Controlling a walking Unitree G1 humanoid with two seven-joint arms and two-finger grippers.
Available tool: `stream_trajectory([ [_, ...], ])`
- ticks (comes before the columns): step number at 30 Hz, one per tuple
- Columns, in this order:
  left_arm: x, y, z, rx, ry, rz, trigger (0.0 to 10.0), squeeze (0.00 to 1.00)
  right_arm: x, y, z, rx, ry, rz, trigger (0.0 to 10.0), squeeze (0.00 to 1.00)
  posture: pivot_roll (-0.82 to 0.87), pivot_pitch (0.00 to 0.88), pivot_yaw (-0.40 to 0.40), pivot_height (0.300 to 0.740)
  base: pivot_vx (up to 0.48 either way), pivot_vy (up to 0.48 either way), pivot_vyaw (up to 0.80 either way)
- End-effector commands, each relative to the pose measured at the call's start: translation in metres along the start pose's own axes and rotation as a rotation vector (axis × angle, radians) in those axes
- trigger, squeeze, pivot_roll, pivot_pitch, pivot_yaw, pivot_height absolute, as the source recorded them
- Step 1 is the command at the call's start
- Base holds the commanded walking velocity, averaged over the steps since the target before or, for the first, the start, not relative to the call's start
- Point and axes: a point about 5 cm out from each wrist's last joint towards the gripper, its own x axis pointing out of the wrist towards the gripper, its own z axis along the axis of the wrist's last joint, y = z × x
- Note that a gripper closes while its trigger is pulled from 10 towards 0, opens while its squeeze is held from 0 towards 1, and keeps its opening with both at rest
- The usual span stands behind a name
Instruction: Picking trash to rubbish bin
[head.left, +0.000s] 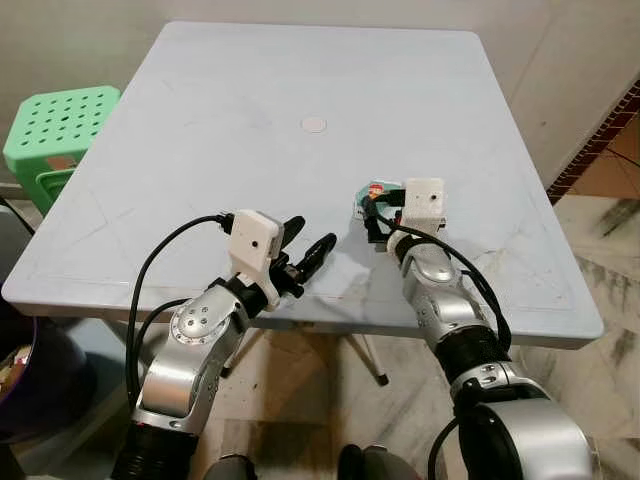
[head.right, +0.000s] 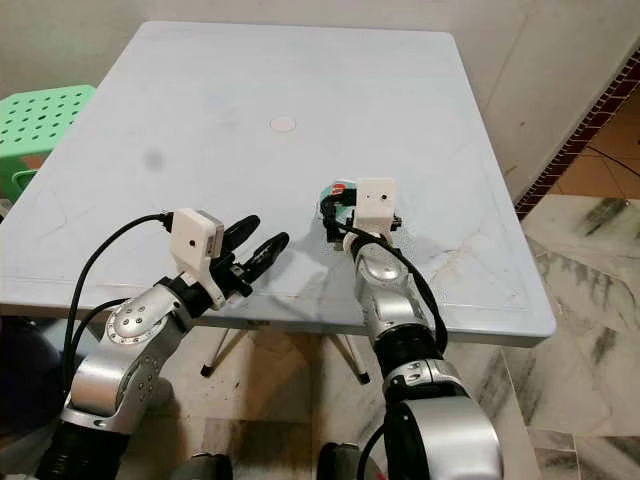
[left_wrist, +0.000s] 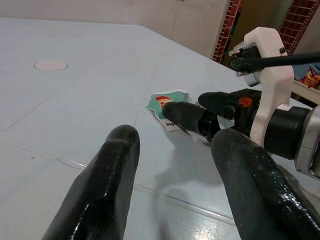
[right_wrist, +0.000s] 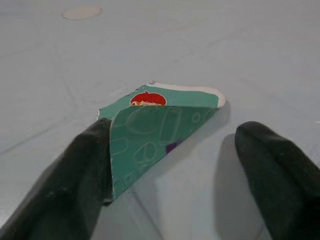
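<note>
Fingers of the right gripper (right_wrist: 165, 165) are being held apart, with a small green wrapper (right_wrist: 155, 125) lying between them on the pale table (head.left: 200, 130). One black finger (right_wrist: 65, 180) is touching the wrapper's edge, and that edge is being lifted and folded over against it; the other finger (right_wrist: 280, 165) is standing clear on the far side, not yet in contact. The wrapper is probably being levered up this way because a flat piece lying tight on the table cannot be gripped until one side is raised. Nothing is being clamped yet, so the pick-up is judged to be only at its start.

The left gripper (head.left: 300, 250) is being held near the table's front edge, off to the side of the right one, with its fingers also spread and nothing between them. It is being pointed toward the wrapper, seemingly kept ready rather than at work.

From the head views, the wrapper (head.left: 372, 192) is being partly covered by the right gripper's black fingers, with much of it being shown to the left of the white camera block (head.left: 423, 203). The printing on the wrapper is being cut off: a red-haired figure and a few letters can be made out, but no whole word. A green stool (head.left: 60, 130) is standing beside the table, well away from both grippers. A dark rounded object (head.left: 25, 370) is being cropped at the picture's edge beyond the left arm; whether it is the rubbish bin cannot be told.
</note>
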Motion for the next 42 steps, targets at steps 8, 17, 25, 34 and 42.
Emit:
stream_trajectory([
  [8, 0.003, -0.003, 0.002, 0.026, -0.007, -0.004, 10.0, 0.0, -0.012, -0.012, -0.016, -0.046, 0.015, -0.057, 0.0, 0.0, 0.02, 0.208, -0.048, 0.715, 0.0, 0.0, 0.0],
  [17, 0.005, -0.001, 0.002, 0.032, -0.011, 0.005, 10.0, 0.0, -0.017, -0.019, -0.02, -0.044, 0.017, -0.089, 0.0, 0.0, 0.01, 0.214, -0.046, 0.715, 0.0, 0.0, 0.0],
  [25, 0.006, 0.003, 0.004, 0.056, -0.021, 0.028, 10.0, 0.0, -0.022, -0.023, -0.018, -0.073, -0.022, -0.088, 0.0, 0.0, 0.01, 0.207, -0.049, 0.715, 0.0, 0.0, 0.0],
  [34, 0.005, 0.007, 0.005, 0.066, -0.026, 0.051, 10.0, 0.0, -0.035, -0.035, -0.017, -0.104, -0.065, -0.103, 0.0, 0.0, 0.03, 0.196, -0.048, 0.715, 0.0, 0.0, 0.0],
  [42, 0.009, 0.01, 0.008, 0.071, -0.04, 0.066, 10.0, 0.0, -0.052, -0.044, -0.008, -0.156, -0.172, -0.113, 0.0, 0.0, 0.03, 0.165, -0.034, 0.715, 0.0, 0.0, 0.0],
])
